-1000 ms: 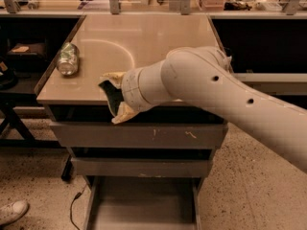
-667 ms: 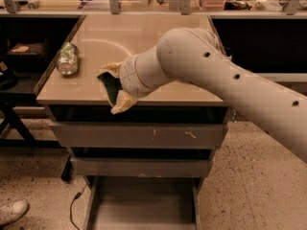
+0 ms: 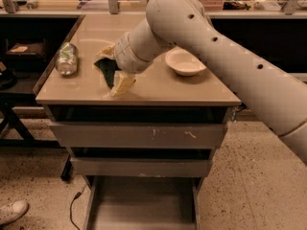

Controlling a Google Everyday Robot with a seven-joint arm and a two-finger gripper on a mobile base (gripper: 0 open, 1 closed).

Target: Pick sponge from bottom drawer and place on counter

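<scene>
My gripper (image 3: 114, 70) hangs over the front left part of the beige counter (image 3: 163, 87), shut on the sponge (image 3: 106, 69), whose dark green top shows between the pale fingers (image 3: 123, 83). The lower fingertip is close to or touching the counter surface. The white arm reaches in from the right and hides the middle of the counter. The bottom drawer (image 3: 144, 200) is pulled open below, and its flat grey floor shows nothing on it.
A crushed silver can (image 3: 66, 59) lies on the counter's left side. A white bowl (image 3: 185, 62) sits right of the gripper. Two closed grey drawers (image 3: 139, 135) are above the open one. A white shoe (image 3: 12, 211) is on the floor at lower left.
The gripper has carried the sponge from the counter's front edge further back over the counter, and the arm has swung upward, uncovering the bowl.
</scene>
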